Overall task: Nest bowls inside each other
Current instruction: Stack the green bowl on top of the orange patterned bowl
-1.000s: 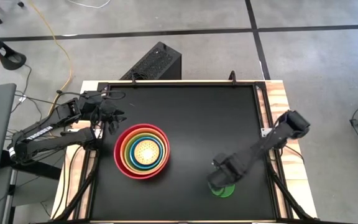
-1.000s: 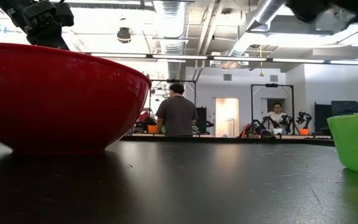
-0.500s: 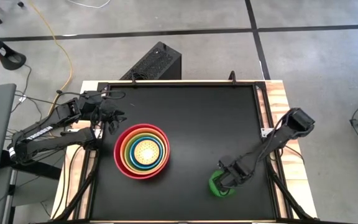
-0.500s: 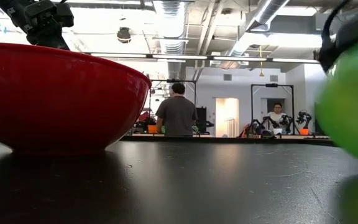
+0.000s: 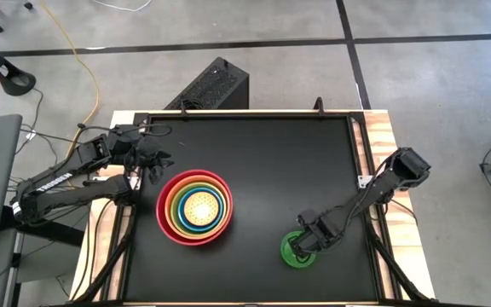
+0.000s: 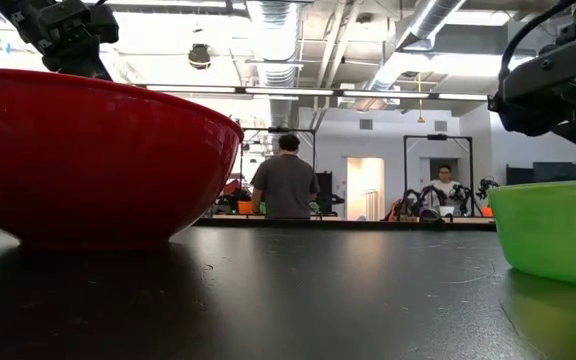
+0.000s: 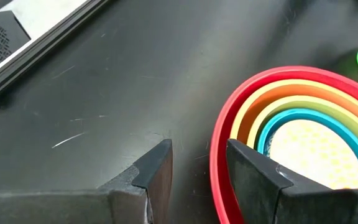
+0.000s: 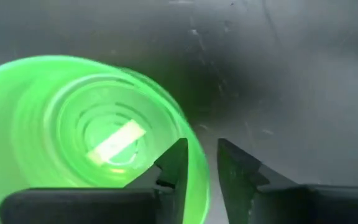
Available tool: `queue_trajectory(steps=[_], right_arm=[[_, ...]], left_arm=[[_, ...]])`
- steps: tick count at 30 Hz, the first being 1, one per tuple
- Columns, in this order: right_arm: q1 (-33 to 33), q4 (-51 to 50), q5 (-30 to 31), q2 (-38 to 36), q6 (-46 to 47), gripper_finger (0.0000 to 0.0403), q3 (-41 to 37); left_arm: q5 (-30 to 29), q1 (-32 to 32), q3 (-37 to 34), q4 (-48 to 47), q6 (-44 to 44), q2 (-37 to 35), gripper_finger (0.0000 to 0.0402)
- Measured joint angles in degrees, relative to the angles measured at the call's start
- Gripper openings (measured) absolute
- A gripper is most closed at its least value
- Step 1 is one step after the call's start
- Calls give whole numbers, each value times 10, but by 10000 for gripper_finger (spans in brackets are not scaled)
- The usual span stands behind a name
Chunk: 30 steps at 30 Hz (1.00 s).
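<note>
The nested stack (image 5: 196,207) rests on its base left of the table's centre. The red bowl (image 6: 88,160) is outermost, then orange, lime, blue and the dotted yellow bowl (image 7: 316,149) innermost. The small bright green bowl (image 5: 299,250) stands upright on the table near the front right. My right gripper (image 8: 197,171) points down over its right side, still partly open around its rim. My left gripper (image 7: 197,165) hangs open in the air beside the stack's far-left rim (image 7: 219,155), touching nothing. My right gripper is around the green bowl's rim (image 8: 199,186) on the bowl's right side, one finger (image 8: 173,165) inside the bowl and the other (image 8: 241,171) outside. The fingers come from above, pointing down. The bowl stands upright with its base on the table (image 6: 553,275).
Raised rails border the black tabletop (image 5: 262,153), with wooden edges beyond them. Open tabletop lies between the stack and the green bowl. A black box (image 5: 216,83) sits on the floor past the far edge. People are in the room behind (image 6: 286,180).
My right gripper has come down onto the green bowl and its fingers have closed in around the rim. The bowl rocked and has shifted a little toward the table's left, now standing upright again.
</note>
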Motion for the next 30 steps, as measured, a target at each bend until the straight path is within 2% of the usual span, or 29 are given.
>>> queue_trajectory(steps=[5,10,14,18,22,26,30], right_arm=[[-18,-9,7,-6,-5,17,26],[-52,-46,45,-14,-60,10,123],[-98,-85,104,-10,-143,4,254],[-154,-72,158,18,-250,3,375],[-215,-73,155,96,-368,2,496],[-261,-72,109,208,-459,1,613],[-288,-76,41,311,-512,1,719]], left_arm=[[0,0,0,0,9,0,140],[0,0,0,0,16,0,140],[-6,0,0,0,25,0,140],[-10,0,0,1,35,0,140],[-12,0,0,1,42,0,140],[-16,0,0,1,53,0,140],[-18,0,0,0,56,0,140]])
